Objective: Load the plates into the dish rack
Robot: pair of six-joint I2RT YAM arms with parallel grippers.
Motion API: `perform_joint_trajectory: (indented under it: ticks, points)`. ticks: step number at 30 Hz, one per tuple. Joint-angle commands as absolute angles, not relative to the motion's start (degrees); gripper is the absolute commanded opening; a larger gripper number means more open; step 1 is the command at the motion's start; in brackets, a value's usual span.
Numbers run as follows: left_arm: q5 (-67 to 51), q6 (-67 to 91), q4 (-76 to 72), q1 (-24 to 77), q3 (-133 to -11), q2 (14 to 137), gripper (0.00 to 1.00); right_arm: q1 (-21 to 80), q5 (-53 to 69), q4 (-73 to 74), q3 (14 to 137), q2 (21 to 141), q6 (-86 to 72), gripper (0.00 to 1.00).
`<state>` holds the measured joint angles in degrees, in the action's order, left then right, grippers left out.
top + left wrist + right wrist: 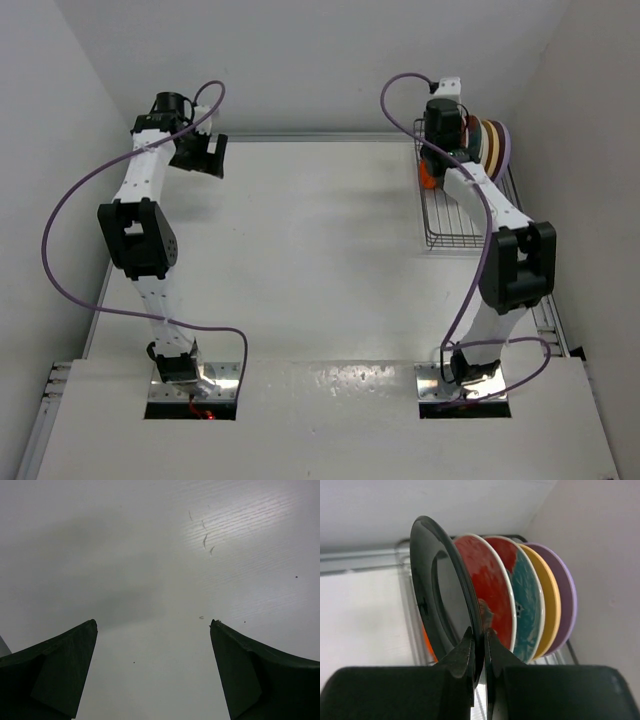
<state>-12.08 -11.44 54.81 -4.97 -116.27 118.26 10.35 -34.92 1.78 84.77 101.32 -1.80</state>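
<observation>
The dish rack [455, 222] stands at the far right of the table, with plates [493, 146] upright at its far end. In the right wrist view a black plate [426, 587] stands on edge, and my right gripper [479, 639] is shut on its lower rim. Behind it stand a red plate [489, 592], a red and teal plate [529, 605], a tan-yellow plate [551, 602] and a lavender plate [566, 592]. A sliver of an orange plate [426, 649] shows from behind the black one. My left gripper [154, 622] hangs open over bare table at the far left [205, 155].
White walls close in the table at the back and on both sides; the right wall is close beside the rack. The near half of the rack [448, 232] holds no plates. Purple cables loop off both arms.
</observation>
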Motion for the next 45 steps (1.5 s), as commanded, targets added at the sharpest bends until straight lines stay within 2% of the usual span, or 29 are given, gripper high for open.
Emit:
perform_joint_trajectory:
  ticks: [1, 4, 15, 19, 21, 23, 25, 26, 28, 31, 34, 35, 41, 42, 43, 45]
  points:
    - [-9.85, -10.55, 54.32, -4.75, -116.28, 116.54, 1.00, 10.28, -43.15, -3.07, 87.01, 105.19, 4.39, 0.00]
    - [-9.84, -11.07, 54.32, -4.75, -115.14, 115.93, 1.00, 10.11, -45.70, -6.05, 86.49, 107.04, 4.39, 0.00]
    - [-9.84, -11.07, 54.32, -4.75, -114.61, 115.93, 1.00, 9.76, -37.54, -6.33, 83.32, 112.41, 1.50, 0.00]
    - [-9.84, -11.07, 54.32, -4.75, -114.61, 115.93, 1.00, 9.84, -36.04, -2.82, 86.04, 114.78, 0.44, 0.01]
    - [-9.84, -11.07, 54.32, -4.75, -114.61, 115.93, 1.00, 9.58, -35.42, -1.76, 86.75, 115.22, 0.44, 0.06]
    - [-9.84, -11.60, 54.32, -4.75, -114.61, 115.93, 1.00, 9.23, -35.25, -1.76, 86.49, 115.22, -1.75, 0.16]
    - [-9.32, -11.60, 54.32, -4.75, -114.09, 115.40, 1.00, 9.23, -34.54, -0.97, 86.57, 114.53, -2.54, 0.20]
    - [-9.32, -11.60, 54.32, -4.75, -114.08, 115.40, 1.00, 8.97, -34.37, -0.97, 86.57, 114.26, -2.72, 0.26]
    - [-9.32, -11.60, 54.32, -4.75, -114.08, 115.40, 1.00, 8.96, -33.32, -0.97, 86.14, 112.25, -3.07, 0.28]
    - [-9.32, -11.60, 54.32, -4.75, -114.08, 115.40, 1.00, 8.88, -32.26, -1.49, 84.82, 108.56, -2.72, 0.42]
    - [-9.32, -11.60, 54.32, -4.75, -114.08, 114.87, 1.00, 8.87, -31.29, -0.97, 84.29, 105.13, -2.55, 0.50]
    - [-9.32, -11.60, 54.32, -4.75, -114.08, 114.87, 1.00, 8.70, -30.51, -0.71, 84.11, 103.46, -2.29, 0.61]
    - [-8.61, -12.13, 54.32, -4.75, -113.47, 113.82, 1.00, 8.00, -24.64, 4.47, 78.93, 91.51, -8.16, 0.99]
    - [-8.09, -12.13, 54.32, -4.75, -113.47, 113.21, 1.00, 7.65, -22.78, 5.35, 76.84, 89.93, -10.35, 1.00]
    - [-7.30, -12.13, 54.32, -4.75, -112.86, 113.20, 1.00, 7.21, -15.72, 6.23, 75.60, 86.69, -11.50, 1.00]
    - [-6.60, -12.74, 54.32, -4.22, -112.06, 111.37, 1.00, 5.02, -11.88, 9.84, 70.15, 81.84, -16.32, 1.00]
